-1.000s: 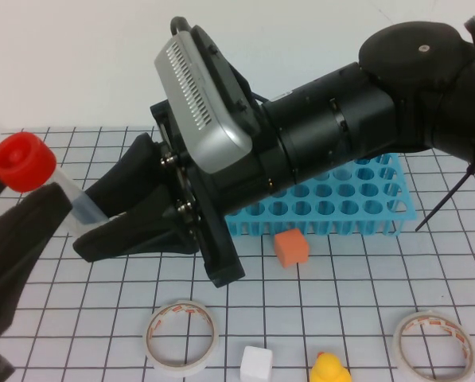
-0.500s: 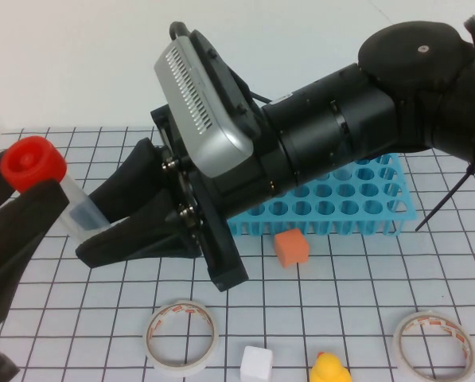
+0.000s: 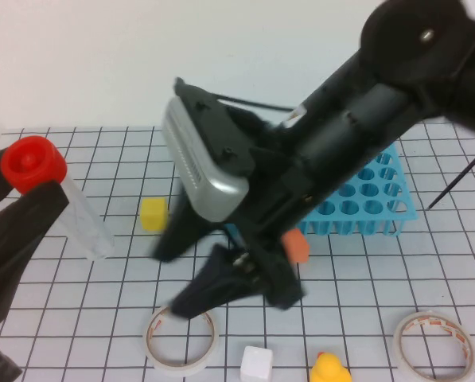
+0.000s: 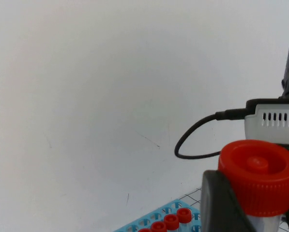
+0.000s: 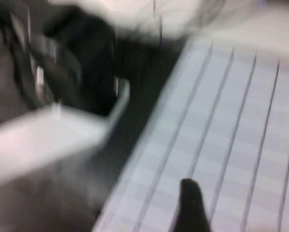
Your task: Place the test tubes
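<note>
Leftward, left hand (image 3: 26, 187) grips tube (image 3: 82, 219); central right hand (image 3: 169, 278) overhangs tape (image 3: 181, 341).

Grid-lined tabletop (image 5: 241, 111), heavily blurred

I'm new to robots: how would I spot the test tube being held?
From the blue rack, look far left, past the open right gripper mid-table, to the left gripper. It holds the clear, red-capped test tube tilted in mid-air, not racked.
</note>
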